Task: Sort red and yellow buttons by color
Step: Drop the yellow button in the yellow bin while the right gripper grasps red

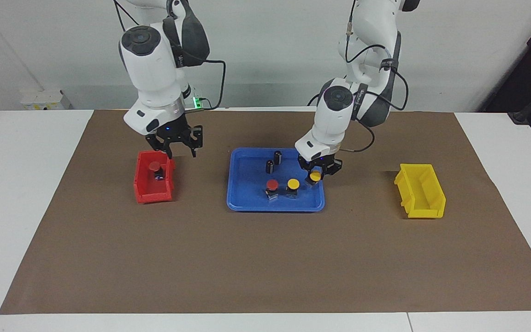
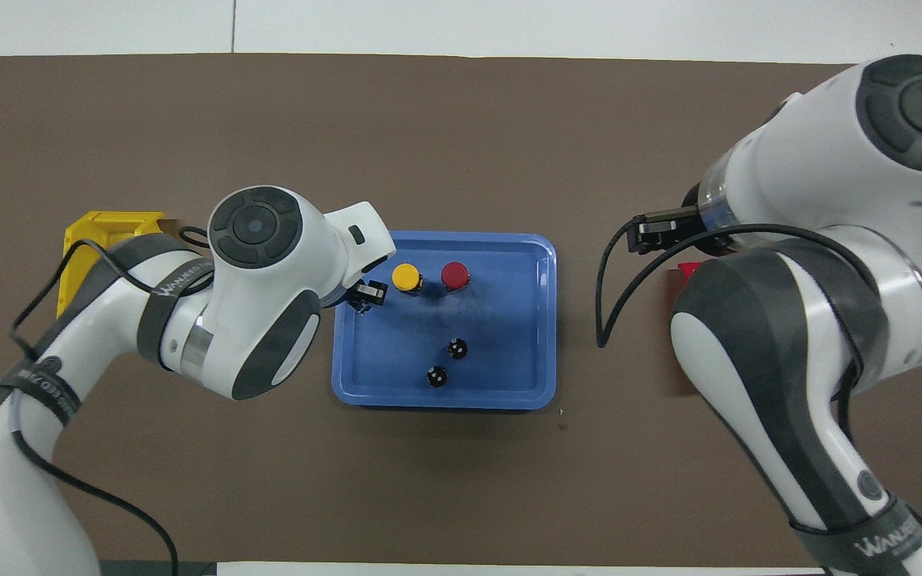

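Observation:
My left gripper (image 1: 315, 173) is down at the blue tray (image 1: 247, 203), at its end toward the yellow bin, shut on a yellow button (image 1: 315, 176). A second yellow button (image 1: 293, 184) and a red button (image 1: 272, 184) stand side by side in the tray; they also show in the overhead view, yellow (image 2: 406, 276) and red (image 2: 454, 275). Another red button (image 1: 155, 166) lies in the red bin (image 1: 148, 196). My right gripper (image 1: 181, 148) hangs open and empty high above that bin's edge. In the overhead view my left arm hides the held button.
Two dark capless cylinders (image 1: 277, 157) (image 1: 269, 166) stand in the tray nearer to the robots than the buttons. The yellow bin (image 1: 420, 190) sits toward the left arm's end of the brown mat. The right arm covers most of the red bin (image 2: 689, 270) from above.

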Tool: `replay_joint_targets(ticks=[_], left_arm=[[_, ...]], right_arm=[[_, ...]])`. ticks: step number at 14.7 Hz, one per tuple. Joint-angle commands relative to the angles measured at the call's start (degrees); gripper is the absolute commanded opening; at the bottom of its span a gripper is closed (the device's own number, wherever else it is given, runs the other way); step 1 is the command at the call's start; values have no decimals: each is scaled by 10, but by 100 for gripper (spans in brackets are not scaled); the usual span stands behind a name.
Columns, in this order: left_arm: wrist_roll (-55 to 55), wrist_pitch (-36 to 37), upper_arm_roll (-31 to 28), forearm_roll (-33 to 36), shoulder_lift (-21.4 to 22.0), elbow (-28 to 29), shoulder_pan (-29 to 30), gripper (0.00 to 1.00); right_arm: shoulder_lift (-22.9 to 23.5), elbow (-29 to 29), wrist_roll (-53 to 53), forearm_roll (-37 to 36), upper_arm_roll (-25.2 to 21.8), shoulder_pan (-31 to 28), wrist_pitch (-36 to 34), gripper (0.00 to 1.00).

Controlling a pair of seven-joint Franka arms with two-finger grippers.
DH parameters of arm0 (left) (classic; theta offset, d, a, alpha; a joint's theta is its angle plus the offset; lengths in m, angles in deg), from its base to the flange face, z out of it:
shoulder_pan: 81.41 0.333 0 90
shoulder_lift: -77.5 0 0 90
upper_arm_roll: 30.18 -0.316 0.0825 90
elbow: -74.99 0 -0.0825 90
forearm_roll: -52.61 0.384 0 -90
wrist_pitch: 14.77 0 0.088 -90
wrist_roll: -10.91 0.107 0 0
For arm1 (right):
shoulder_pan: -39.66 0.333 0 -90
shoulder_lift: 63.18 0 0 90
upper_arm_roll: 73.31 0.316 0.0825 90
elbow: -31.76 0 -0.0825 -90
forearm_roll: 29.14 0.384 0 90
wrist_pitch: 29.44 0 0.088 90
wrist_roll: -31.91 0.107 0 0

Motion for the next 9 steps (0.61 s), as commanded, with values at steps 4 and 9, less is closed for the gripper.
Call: replay_joint_targets(ticks=[4,9], left_arm=[[73,190,-8,-7,83,-92,222,2],[20,24,-11,56,111,20,319,1]], right_arm=[[86,9,168,1,0,118,129,68],[181,48,244,-87,0,181,170,69]])
